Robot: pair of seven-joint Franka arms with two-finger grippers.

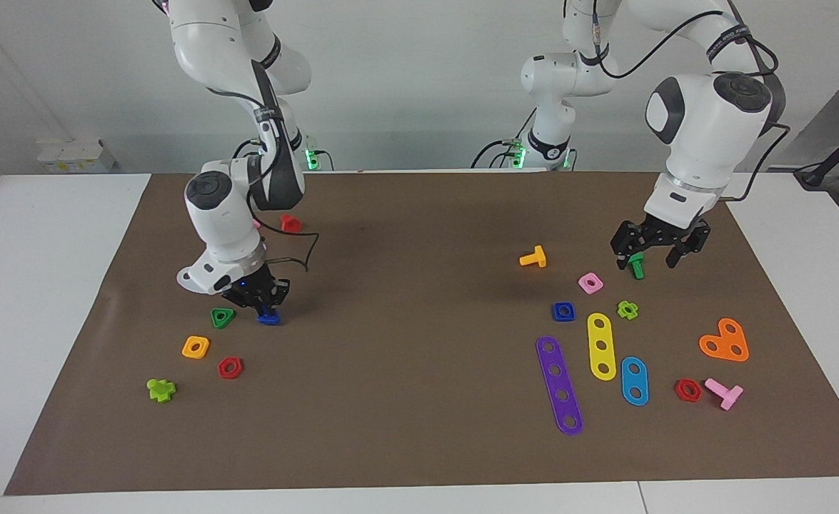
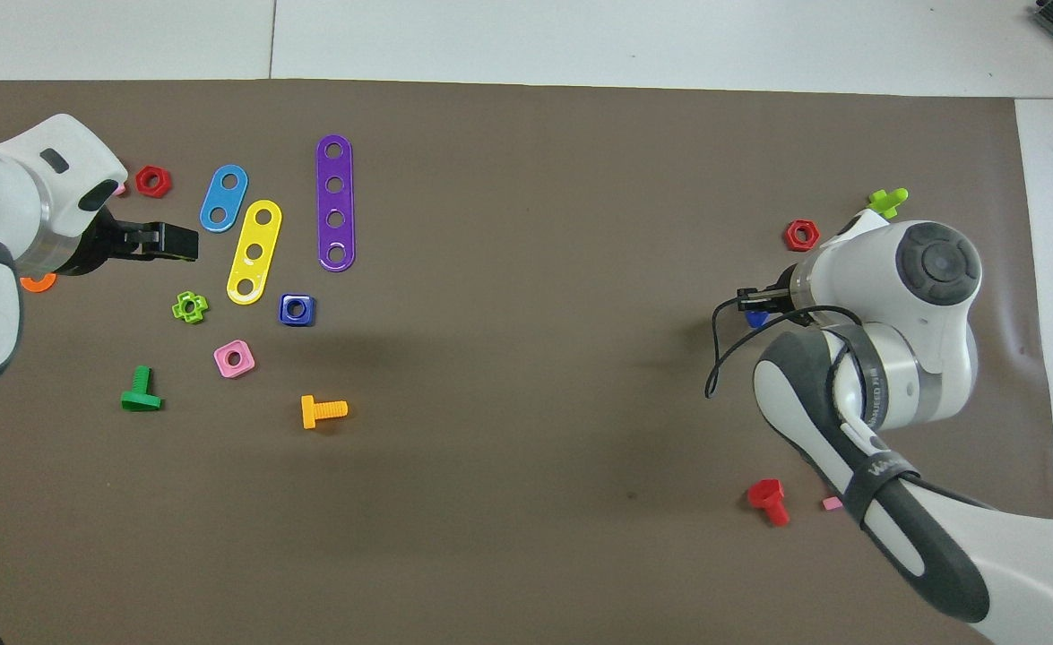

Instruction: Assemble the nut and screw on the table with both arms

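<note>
The dark blue screw [image 1: 269, 318] is low at the brown mat [image 1: 419, 400] toward the right arm's end, beside a green triangle nut [image 1: 223, 317]. My right gripper [image 1: 265, 305] points down with its fingers closed on the screw's stem. In the overhead view the right gripper [image 2: 753, 301] and the arm hide most of the screw [image 2: 756, 318]. The dark blue nut [image 1: 563, 311] [image 2: 296, 309] lies flat on the mat toward the left arm's end. My left gripper [image 1: 649, 258] [image 2: 176, 242] hangs open and empty in the air over loose parts there, clear of the nut.
Around the nut lie a pink nut [image 1: 590, 283], a lime nut [image 1: 628, 310], a green bolt [image 1: 637, 267], an orange bolt [image 1: 533, 258] and yellow [image 1: 601, 346], purple [image 1: 559, 385] and light blue [image 1: 634, 381] strips. Near the screw lie orange [image 1: 196, 347] and red [image 1: 230, 368] nuts.
</note>
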